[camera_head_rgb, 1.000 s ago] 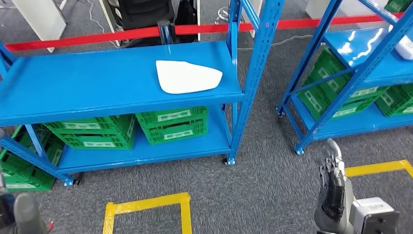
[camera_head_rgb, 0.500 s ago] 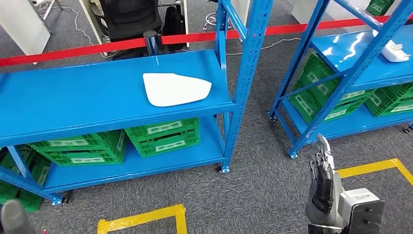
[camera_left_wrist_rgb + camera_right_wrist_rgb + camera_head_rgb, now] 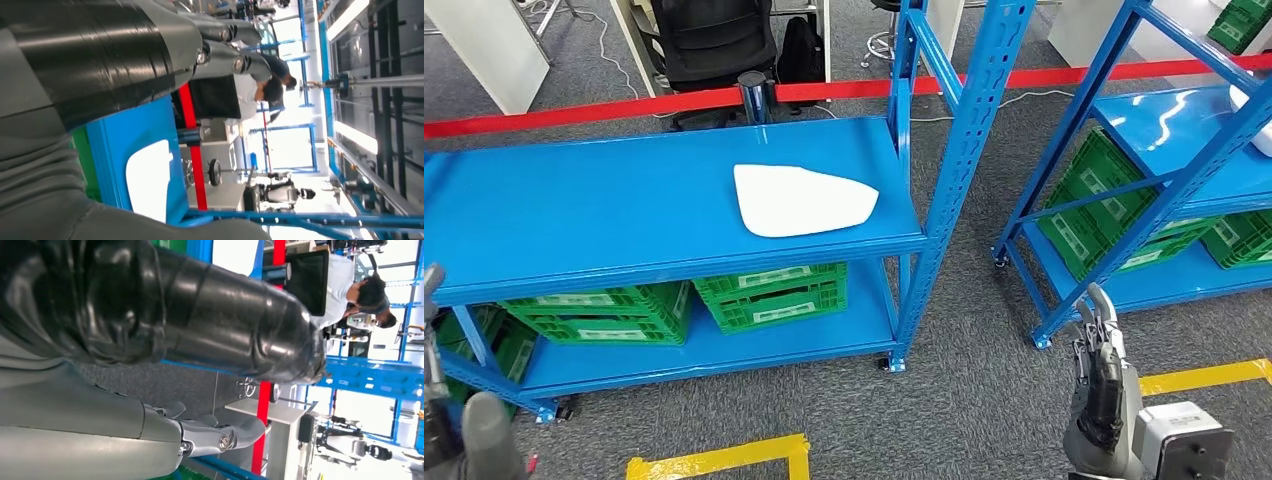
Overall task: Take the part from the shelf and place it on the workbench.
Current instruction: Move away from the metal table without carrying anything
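A flat white part (image 3: 804, 200) lies on the upper board of the blue shelf (image 3: 604, 210), near its right end. The left wrist view also catches the part (image 3: 147, 180) on the blue board. My right hand (image 3: 1102, 385) hangs low over the grey carpet, well short of the shelf and to its right, fingers stretched out with nothing in them. Low at the left, my left hand (image 3: 449, 425) is below the shelf's front edge; its fingers (image 3: 225, 45) are apart and hold nothing.
Green crates (image 3: 769, 293) fill the shelf's lower board. A second blue shelf (image 3: 1164, 150) with green crates stands to the right. Yellow floor tape (image 3: 724, 458) lies in front. Red barrier tape (image 3: 624, 105), a black chair (image 3: 709, 35) and a seated person (image 3: 360, 290) are behind.
The whole picture has shifted between frames, so the camera has moved; the shelf now sits slightly further right than half a second ago. Both hands still hang low, holding nothing.
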